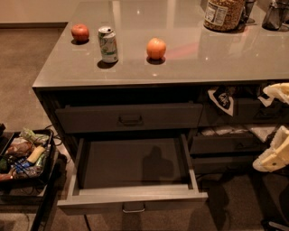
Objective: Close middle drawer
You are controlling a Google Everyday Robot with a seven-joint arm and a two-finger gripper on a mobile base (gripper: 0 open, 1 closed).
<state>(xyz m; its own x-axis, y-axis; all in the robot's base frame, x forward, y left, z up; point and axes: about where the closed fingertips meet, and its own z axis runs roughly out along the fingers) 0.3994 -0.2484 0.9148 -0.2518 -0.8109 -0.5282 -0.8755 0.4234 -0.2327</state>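
The middle drawer (132, 168) is a wide dark grey drawer, pulled far out of the cabinet, and its grey box is empty. Its flat front faces me at the bottom, with a small bail handle (134, 207) at the centre. Above it the top drawer (130, 118) sits nearly flush. My gripper (272, 157) shows as a cream-coloured part at the right edge, level with the open drawer and well to the right of it, touching nothing. Another cream arm part (277, 92) sits higher at the right edge.
On the grey countertop (189, 49) stand a red apple (80, 32), a green can (108, 44), an orange (156, 48) and a jar (223, 13). Smaller drawers (226, 143) lie to the right. A black tray of snacks (25, 155) stands at the lower left.
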